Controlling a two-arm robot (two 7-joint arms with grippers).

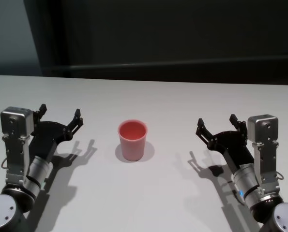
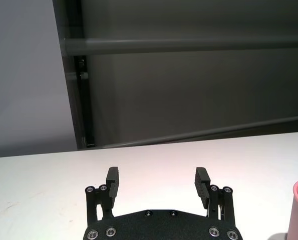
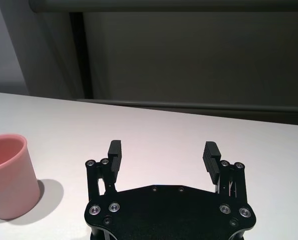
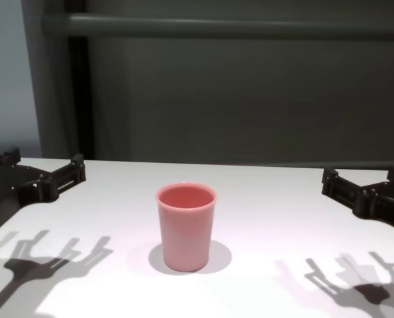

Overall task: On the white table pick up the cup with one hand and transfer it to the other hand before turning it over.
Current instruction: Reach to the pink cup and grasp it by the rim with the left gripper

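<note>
Left gripper point(image 1: 59, 116): fingers spread, empty, above the plain matte white desk point(image 1: 163, 101). Salmon-pink tapered plastic cup point(image 1: 132, 140): upright, mouth up, axis vertical, midway between both arms, marginally nearer the left. Right gripper point(image 1: 216, 124): fingers spread, empty.

Lab-like test bench, bare white table point(image 1: 182, 101), dark panelled wall point(image 4: 249, 99)
</note>
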